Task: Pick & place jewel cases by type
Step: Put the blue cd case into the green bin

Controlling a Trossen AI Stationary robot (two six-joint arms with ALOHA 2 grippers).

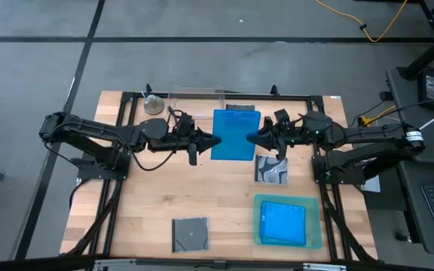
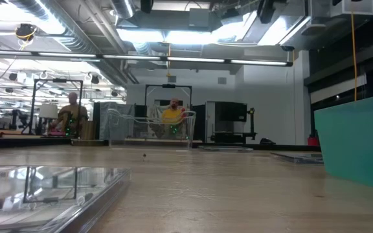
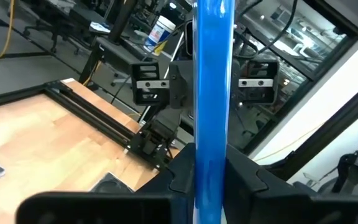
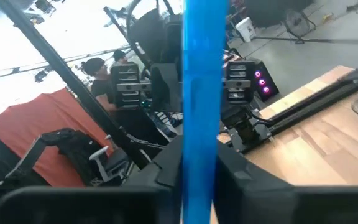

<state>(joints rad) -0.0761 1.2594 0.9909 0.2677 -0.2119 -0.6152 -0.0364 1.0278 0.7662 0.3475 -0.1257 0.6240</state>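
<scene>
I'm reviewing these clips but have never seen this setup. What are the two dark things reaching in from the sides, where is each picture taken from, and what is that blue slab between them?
They are two robot arms at a wooden table. One camera looks down from above, one sits at tabletop level, one rides on each wrist. The left gripper and right gripper both clamp one blue jewel case by opposite edges. On the table lie a grey square case, a patterned case, and a green tray holding blue cases.

Held case (image 1: pixel 235 135) between left gripper (image 1: pixel 215 141) and right gripper (image 1: pixel 252 139); tray (image 1: pixel 316 239) front right holding case (image 1: pixel 283 223).
</scene>
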